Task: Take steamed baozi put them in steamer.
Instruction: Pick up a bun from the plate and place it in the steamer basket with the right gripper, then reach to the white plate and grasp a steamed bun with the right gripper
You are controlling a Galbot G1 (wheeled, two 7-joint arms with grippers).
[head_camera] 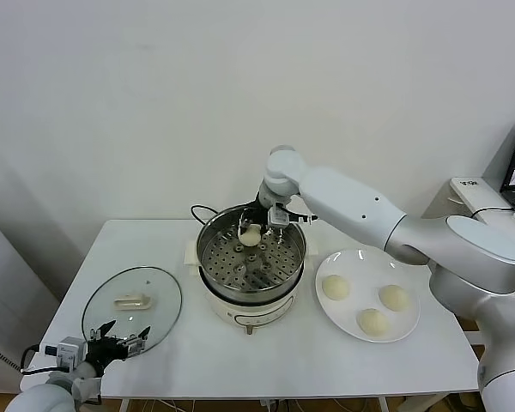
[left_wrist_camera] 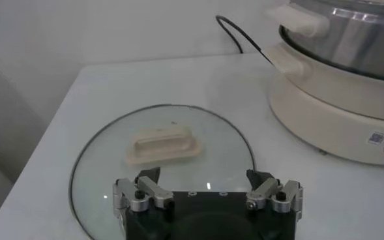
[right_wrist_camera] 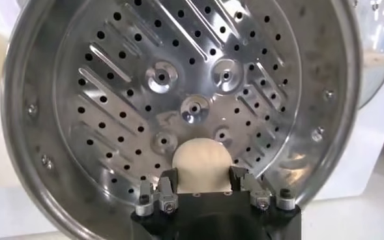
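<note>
Nearest the camera, at the table's (head_camera: pixel 266 360) near left corner, the left gripper (head_camera: pixel 120 342) sits parked with its jaws wide apart, just beside the glass lid (head_camera: pixel 133 305). Over the steamer (head_camera: pixel 210 257) at the table's middle, the right gripper (head_camera: pixel 262 225) holds one baozi (head_camera: pixel 250 234) with its jaws clamped on the bun's sides, above the far part of the perforated floor. Three more baozi (head_camera: pixel 336 287) wait on the white plate (head_camera: pixel 335 257) to the right. To place this one well, I would lower it until it rests on the steel floor, keep it near the far wall so room remains for the others, then part the jaws gently and lift straight up, so the soft dough neither sticks nor rolls.
</note>
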